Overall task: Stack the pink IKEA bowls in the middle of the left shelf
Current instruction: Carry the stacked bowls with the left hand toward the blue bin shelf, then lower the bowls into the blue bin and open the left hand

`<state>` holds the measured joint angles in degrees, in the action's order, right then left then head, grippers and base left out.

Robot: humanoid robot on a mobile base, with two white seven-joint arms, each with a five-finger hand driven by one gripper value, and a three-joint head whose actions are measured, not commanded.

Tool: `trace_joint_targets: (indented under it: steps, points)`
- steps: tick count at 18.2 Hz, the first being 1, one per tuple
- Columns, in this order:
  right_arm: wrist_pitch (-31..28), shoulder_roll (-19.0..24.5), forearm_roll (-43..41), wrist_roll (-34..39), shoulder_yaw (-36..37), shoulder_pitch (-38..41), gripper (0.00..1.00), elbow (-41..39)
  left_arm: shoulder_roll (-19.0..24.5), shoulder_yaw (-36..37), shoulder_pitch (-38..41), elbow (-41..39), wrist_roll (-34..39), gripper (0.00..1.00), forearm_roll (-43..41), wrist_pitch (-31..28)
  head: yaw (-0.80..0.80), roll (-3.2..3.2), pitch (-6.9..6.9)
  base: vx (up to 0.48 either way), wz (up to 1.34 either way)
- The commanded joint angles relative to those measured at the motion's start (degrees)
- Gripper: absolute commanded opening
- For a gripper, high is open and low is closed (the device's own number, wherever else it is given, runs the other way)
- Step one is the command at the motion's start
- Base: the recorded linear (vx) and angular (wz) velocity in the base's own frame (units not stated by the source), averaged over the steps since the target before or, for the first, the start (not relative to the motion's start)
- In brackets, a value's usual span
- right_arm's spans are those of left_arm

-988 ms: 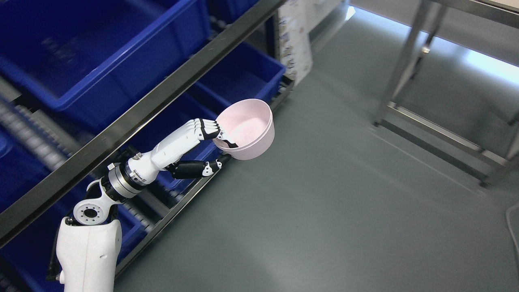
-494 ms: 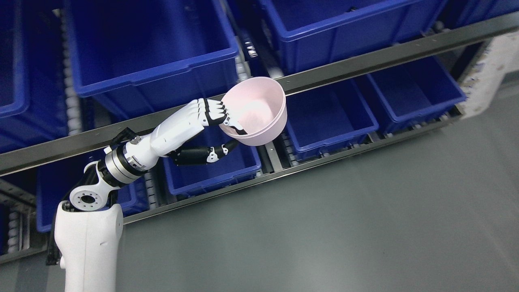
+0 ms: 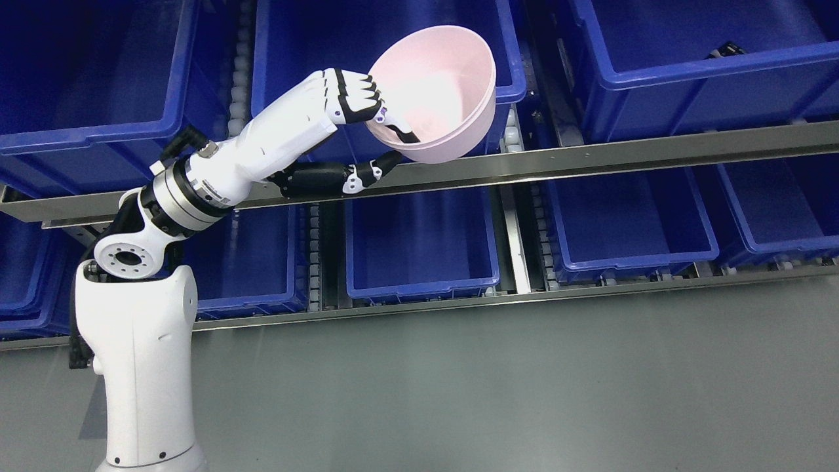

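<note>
The left hand (image 3: 357, 115) pinches the pink bowl (image 3: 436, 92) by its near rim, mouth tilted up, probably so it nests into the blue bin (image 3: 518, 85) just beyond.

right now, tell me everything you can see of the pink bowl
The pink bowl is round, deep, smooth and matte, likely plastic. A doubled rim line hints at two nested bowls. It looks empty, tilted with its opening facing the camera. The left hand pinches its near rim, fingers inside and thumb beneath. It hangs before a blue bin, above the shelf rail.
</note>
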<state>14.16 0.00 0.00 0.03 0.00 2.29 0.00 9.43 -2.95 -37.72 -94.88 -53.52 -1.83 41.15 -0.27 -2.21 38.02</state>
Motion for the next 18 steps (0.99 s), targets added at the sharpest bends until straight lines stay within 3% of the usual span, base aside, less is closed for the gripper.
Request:
trace_joint_targets:
  steps: [1,7,11,18]
  points:
    - [-0.01,-1.00,-0.09,-0.03,0.26,0.00,1.00,-1.00,2.60,0.49,-2.54,-0.49,-0.09,0.04,-0.80,-0.55,0.00,0.00,0.00,0.097,0.18]
    - [-0.01,-1.00,-0.09,-0.03,0.26,0.00,1.00,-1.00,3.75,-0.13,-6.83,6.97,0.26,0.04,-4.04,-0.63,0.00,0.00,-0.01,0.080,0.15]
    - [-0.01,-1.00,-0.09,-0.03,0.26,0.00,1.00,-1.00,3.49,-0.40,-15.80,23.30,1.14,0.04,-10.98,-0.55,0.00,0.00,0.00,0.066,-0.04]
    - [-0.01,-1.00,-0.09,-0.03,0.26,0.00,1.00,-1.00,-0.11,1.89,-16.60,36.42,2.90,0.05,-21.10,-0.46,0.00,0.00,0.00,0.073,-0.09]
